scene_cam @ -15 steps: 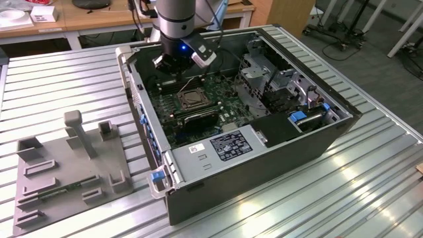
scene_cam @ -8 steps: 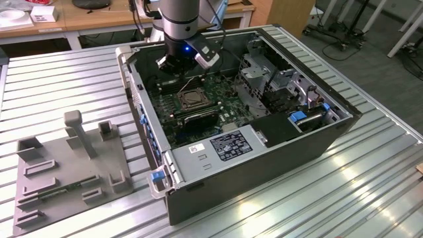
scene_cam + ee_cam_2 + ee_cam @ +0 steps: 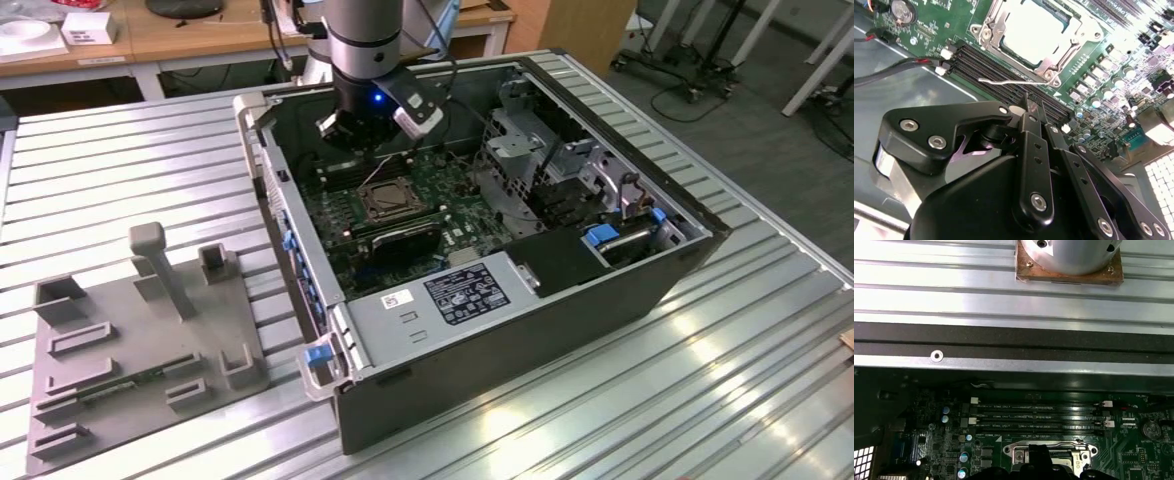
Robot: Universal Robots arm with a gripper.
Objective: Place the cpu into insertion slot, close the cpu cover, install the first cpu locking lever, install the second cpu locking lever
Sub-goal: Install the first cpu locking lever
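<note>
Gleaming pale cpu, silver cpu cover around

In the exterior view we find free room over the socket; the drive cage hems its 3 o'clock, the case wall its 9 o'clock.

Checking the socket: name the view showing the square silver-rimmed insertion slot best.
Second wrist view: the square silver-rimmed insertion slot sits close, rim largely unobstructed. The exterior view shows it small; the first wrist view shows part of it.
</note>
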